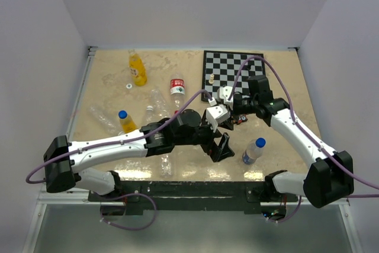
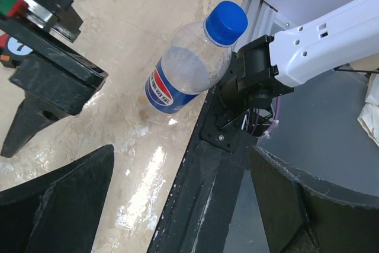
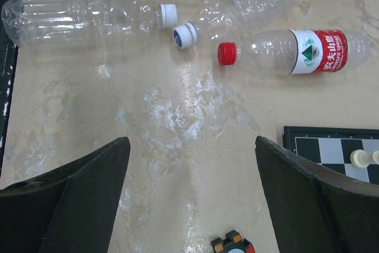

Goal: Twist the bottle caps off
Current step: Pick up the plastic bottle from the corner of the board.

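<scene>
Over the table (image 1: 106, 87), left pincer (image 2: 182, 149) and right pincer (image 3: 192, 140) gape wide, empty.

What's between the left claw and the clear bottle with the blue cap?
Nothing but bare table between the left gripper and that bottle, as the top view shows.

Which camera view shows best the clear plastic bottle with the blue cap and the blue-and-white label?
The left wrist view: the clear plastic bottle with blue-and-white label appears large and sharp, its blue ribbed cap on. The top view shows this bottle small, near the right arm. The right wrist view does not show it.
</scene>
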Motion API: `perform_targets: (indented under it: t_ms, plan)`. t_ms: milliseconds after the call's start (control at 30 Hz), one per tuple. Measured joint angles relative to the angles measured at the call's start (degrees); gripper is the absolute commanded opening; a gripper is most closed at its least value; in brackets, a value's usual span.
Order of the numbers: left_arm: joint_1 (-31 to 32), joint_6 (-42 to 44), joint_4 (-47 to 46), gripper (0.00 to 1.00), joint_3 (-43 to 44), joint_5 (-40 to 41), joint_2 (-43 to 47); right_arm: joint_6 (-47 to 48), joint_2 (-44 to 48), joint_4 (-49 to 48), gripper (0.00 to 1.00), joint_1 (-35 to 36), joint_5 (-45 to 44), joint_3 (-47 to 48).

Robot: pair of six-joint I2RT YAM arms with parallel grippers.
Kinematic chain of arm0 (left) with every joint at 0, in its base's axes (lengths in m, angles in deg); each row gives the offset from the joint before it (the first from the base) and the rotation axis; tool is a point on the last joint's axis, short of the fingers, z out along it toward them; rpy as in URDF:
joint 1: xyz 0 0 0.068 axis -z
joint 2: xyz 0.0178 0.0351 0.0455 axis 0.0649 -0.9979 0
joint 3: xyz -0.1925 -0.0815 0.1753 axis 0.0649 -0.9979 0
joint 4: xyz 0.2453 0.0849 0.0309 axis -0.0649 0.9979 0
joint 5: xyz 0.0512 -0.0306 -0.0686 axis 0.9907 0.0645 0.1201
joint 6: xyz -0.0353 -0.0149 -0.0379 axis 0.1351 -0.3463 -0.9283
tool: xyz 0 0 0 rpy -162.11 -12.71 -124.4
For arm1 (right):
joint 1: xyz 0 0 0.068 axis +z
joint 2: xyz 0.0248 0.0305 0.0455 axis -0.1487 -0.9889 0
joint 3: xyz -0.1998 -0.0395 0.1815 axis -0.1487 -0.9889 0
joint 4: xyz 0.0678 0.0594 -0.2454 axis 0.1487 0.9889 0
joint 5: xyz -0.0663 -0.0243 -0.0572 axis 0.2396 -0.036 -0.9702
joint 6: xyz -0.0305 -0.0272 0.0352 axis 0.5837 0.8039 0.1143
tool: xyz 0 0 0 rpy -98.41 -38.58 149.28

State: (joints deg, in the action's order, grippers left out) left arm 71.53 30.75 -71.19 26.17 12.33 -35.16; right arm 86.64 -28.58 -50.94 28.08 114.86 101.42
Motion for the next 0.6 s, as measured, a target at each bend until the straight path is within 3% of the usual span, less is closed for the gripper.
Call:
perform_targets:
  t_ms: [300,600]
  plan:
    - [0.4,-2.1,-5.8,1.00,0.0,0.6,-1.0,-12.8,0.0,-10.2,0.89,-0.1,-7.4,-0.5]
    - [2.7,-4.2,-10.9,1.00,1.2,3.7,-9.6,-25.1,0.0,-19.1,0.89,-0.8,-17.7,-1.3]
